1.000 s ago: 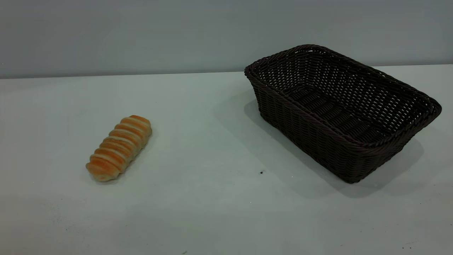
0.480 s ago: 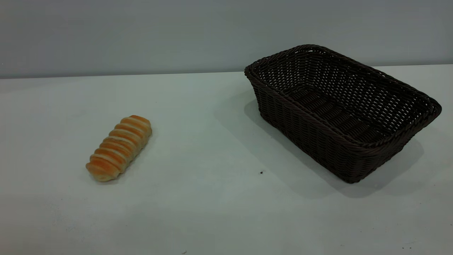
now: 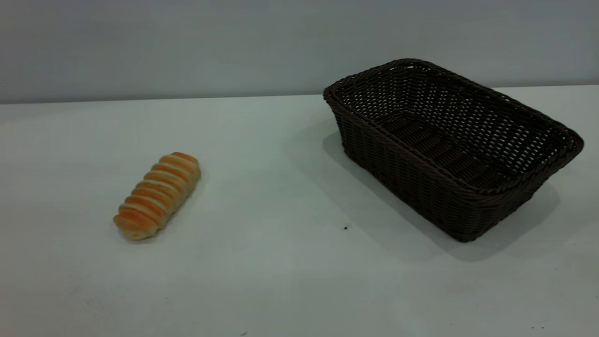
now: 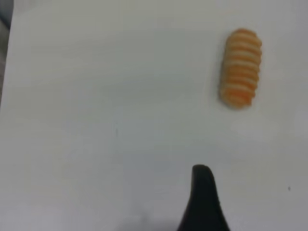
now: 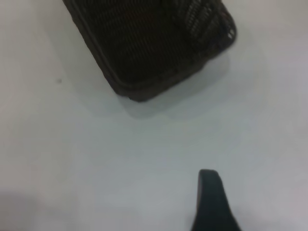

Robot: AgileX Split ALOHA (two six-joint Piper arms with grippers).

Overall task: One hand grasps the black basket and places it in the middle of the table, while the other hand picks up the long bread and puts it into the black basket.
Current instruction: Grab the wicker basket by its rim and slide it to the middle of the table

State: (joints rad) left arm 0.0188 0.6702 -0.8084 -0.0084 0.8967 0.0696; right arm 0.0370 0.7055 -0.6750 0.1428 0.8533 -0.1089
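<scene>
The long bread point(image 3: 157, 195) is laid flat at the left of the white worktop point(image 3: 262, 271); the black basket point(image 3: 451, 145) is set upright at the right, well apart. Only 1 dark finger point(image 4: 203, 202) of each hand is seen, so their spread cannot be told.

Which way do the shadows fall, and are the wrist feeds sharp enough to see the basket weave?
Exterior view: the black basket casts a soft shadow leftward and toward the camera on the table; the long bread barely shadows. Right wrist view: weave smeared, basket cropped. Left wrist view: bread soft.
</scene>
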